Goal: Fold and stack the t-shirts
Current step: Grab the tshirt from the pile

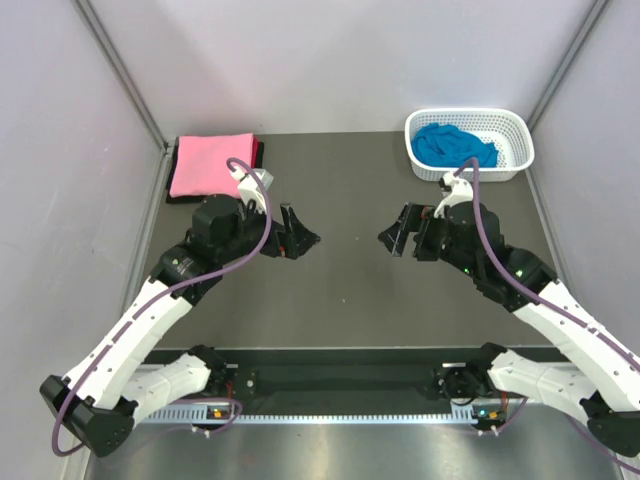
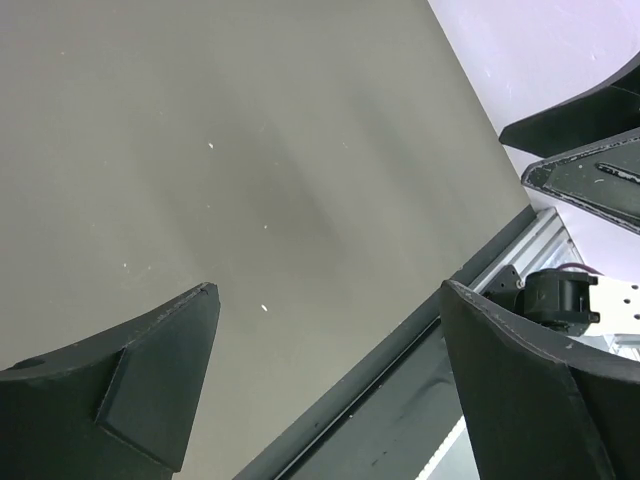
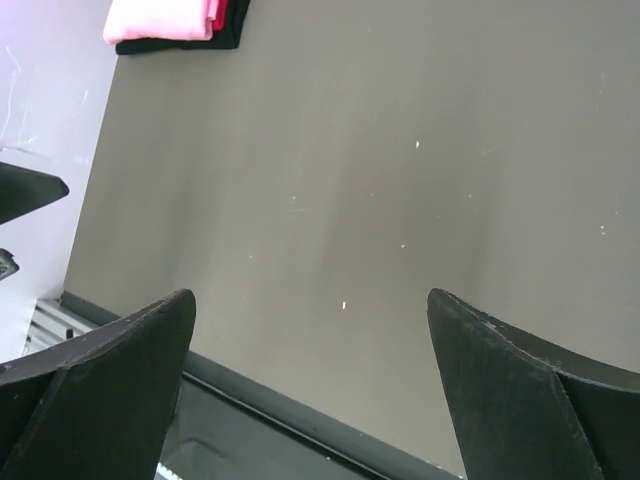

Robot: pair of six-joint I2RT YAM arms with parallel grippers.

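A grey bench (image 1: 350,300) is enclosed by pale walls (image 1: 330,60). The turquoise t-shirt (image 1: 455,145) is heaped in a white basket (image 1: 521,141) at the far right corner, and the pink t-shirt (image 1: 208,165) is stacked on the dark t-shirt (image 1: 261,155) at the far left. The left gripper (image 1: 300,238) and right gripper (image 1: 393,238) are held wide open and empty at mid-bench.

White perforated basket (image 1: 512,150) on a dark grey bench (image 1: 350,290), enclosed by pale walls (image 1: 330,60).
The plastic basket stands upright in the bench's far right corner, near the right wall. The bench top is matte, flecked with small pale specks. A slanting metal post (image 1: 120,68) edges the left wall, and a slotted metal rail (image 1: 340,418) runs along the near edge.
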